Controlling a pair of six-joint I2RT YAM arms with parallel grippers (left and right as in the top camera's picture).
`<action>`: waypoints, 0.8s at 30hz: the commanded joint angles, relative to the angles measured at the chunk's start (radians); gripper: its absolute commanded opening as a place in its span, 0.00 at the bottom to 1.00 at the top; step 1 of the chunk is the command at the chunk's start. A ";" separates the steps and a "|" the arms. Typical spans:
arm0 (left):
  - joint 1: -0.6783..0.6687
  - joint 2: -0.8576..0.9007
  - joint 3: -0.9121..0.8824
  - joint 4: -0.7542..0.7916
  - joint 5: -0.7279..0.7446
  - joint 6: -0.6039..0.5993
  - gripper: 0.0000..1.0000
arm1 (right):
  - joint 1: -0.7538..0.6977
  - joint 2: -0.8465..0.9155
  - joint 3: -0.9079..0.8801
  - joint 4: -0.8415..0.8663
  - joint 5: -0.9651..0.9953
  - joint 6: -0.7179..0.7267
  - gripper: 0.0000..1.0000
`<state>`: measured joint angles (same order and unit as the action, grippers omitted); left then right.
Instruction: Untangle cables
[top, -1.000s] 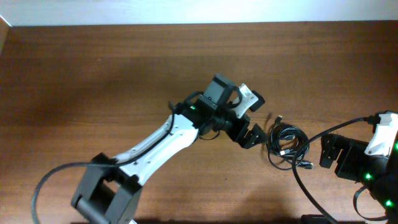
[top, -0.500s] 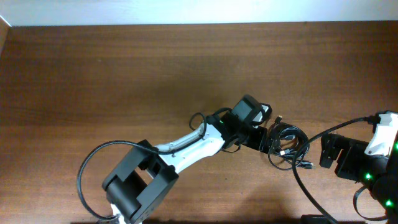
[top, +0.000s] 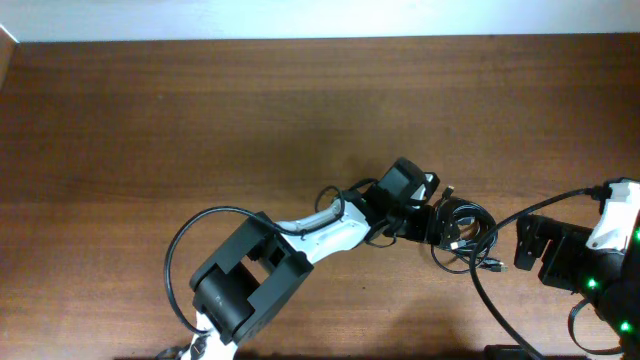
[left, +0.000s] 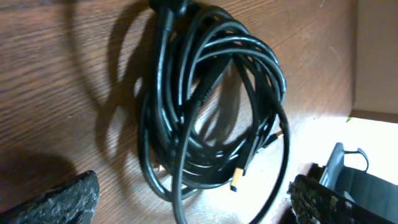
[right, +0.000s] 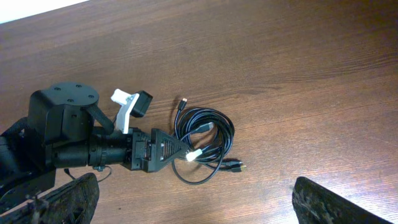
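The left gripper (top: 432, 205) has its jaws spread wide and holds nothing. It is down low over the tabletop (top: 200, 120), right at the left rim of the bundle of cables (top: 455, 235). From the right wrist camera, one of its fingers (right: 166, 149) points into the near side of the coil, while the gripper's camera, on a white bracket, stands off above it. Whether the finger tip touches the cords I cannot tell. In the left wrist view, the two dark fingertips (left: 59, 200) sit at the bottom corners and the cables (left: 163, 106) lie between and ahead of them, flat on the wood.

The cables are thin black cords wound into one loose oval coil, with several strands crossing over each other. A gold-tipped plug (left: 236, 183) lies inside the lower loop, and a pale plug (right: 194, 155) and a small dark plug (right: 182, 101) stick out of the coil. The bundle is in the right half of the tabletop, nearer the front edge than the back.

The right gripper (top: 545, 252) is high above the table toward the right edge, also wide open and empty, apart from the cords.
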<state>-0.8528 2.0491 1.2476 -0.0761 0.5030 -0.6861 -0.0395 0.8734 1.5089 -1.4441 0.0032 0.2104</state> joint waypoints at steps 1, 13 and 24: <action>-0.020 0.018 0.014 0.030 0.024 -0.022 0.99 | -0.006 -0.004 0.016 0.000 0.010 0.008 0.98; -0.040 0.097 0.014 0.109 0.024 -0.077 0.99 | -0.006 -0.004 0.016 -0.023 0.014 0.004 0.98; -0.047 0.148 0.014 0.148 0.024 -0.088 0.41 | -0.006 -0.004 0.016 -0.024 0.014 0.004 0.98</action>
<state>-0.8917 2.1540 1.2716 0.0700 0.5362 -0.7708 -0.0399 0.8734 1.5093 -1.4670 0.0036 0.2100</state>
